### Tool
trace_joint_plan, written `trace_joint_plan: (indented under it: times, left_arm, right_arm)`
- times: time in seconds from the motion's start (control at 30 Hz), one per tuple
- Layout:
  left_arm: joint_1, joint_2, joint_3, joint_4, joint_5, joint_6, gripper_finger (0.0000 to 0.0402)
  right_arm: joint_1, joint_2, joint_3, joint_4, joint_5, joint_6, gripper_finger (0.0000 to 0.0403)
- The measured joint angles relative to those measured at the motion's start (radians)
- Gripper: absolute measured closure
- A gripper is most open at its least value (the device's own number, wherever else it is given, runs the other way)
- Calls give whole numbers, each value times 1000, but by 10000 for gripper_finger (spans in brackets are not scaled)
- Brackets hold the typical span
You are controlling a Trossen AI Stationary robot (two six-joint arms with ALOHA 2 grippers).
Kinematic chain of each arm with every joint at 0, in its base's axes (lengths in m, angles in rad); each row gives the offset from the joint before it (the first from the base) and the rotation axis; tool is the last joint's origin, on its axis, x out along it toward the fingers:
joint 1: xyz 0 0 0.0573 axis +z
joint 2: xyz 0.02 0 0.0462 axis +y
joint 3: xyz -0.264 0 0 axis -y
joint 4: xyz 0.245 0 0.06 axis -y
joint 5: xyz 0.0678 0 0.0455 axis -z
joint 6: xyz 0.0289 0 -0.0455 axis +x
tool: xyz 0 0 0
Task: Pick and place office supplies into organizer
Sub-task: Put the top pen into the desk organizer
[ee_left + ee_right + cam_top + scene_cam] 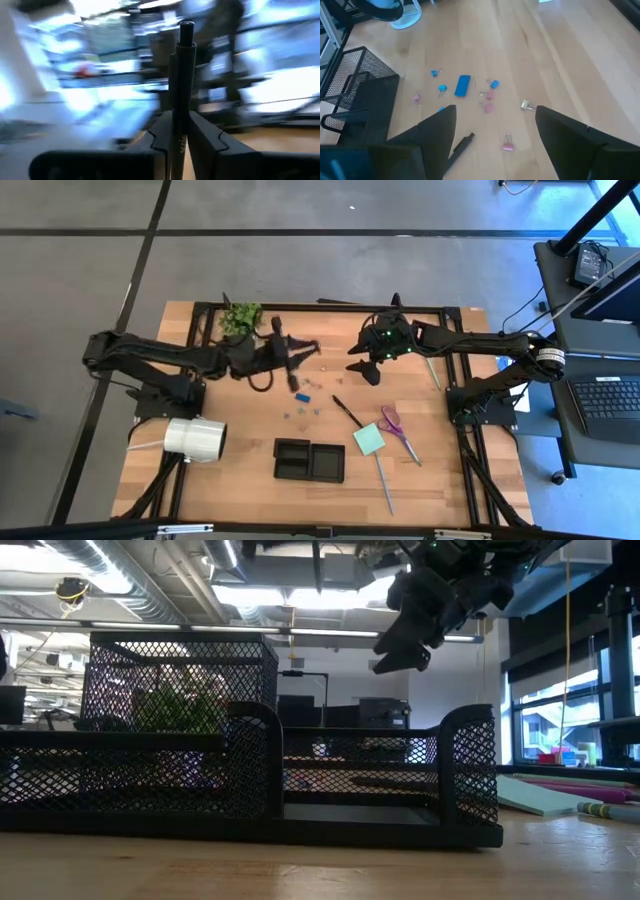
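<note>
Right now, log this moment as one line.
left gripper: shut on black pen, raised | right gripper: open, empty, above clips | organizer: no pen inside

The wooden table [240, 480] stood on a grey floor [80, 280] crossed by dark lines. At one side there was a dark desk [590, 350] with a keyboard [608, 402]. Behind the table the room had ceiling ducts [130, 575], bright ceiling lights [300, 595] and large windows [560, 710] with daylight.
</note>
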Motion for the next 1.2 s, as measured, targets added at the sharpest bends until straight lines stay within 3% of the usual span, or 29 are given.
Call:
trace_joint_plan:
  times: [0.13, 0.33, 0.67, 0.9, 1.2]
  left_arm:
    - [-7, -72, 0, -147, 257, -114, 362]
    - [-87, -66, 0, -222, 435, -179, 364]
    - [-246, 34, -1, -253, 360, -290, 361]
    - [-284, 78, -1, -270, 358, -317, 360]
    - [-320, 139, -1, -296, 332, -285, 362]
  right_arm:
    - [0, 1, 0, 29, 1, -33, 128]
    - [0, 1, 0, 108, 1, -52, 128]
    - [0, 1, 0, 119, 1, -8, 128]
    - [0, 12, -1, 146, 64, 11, 128]
    - [7, 13, -2, 122, 69, 130, 127]
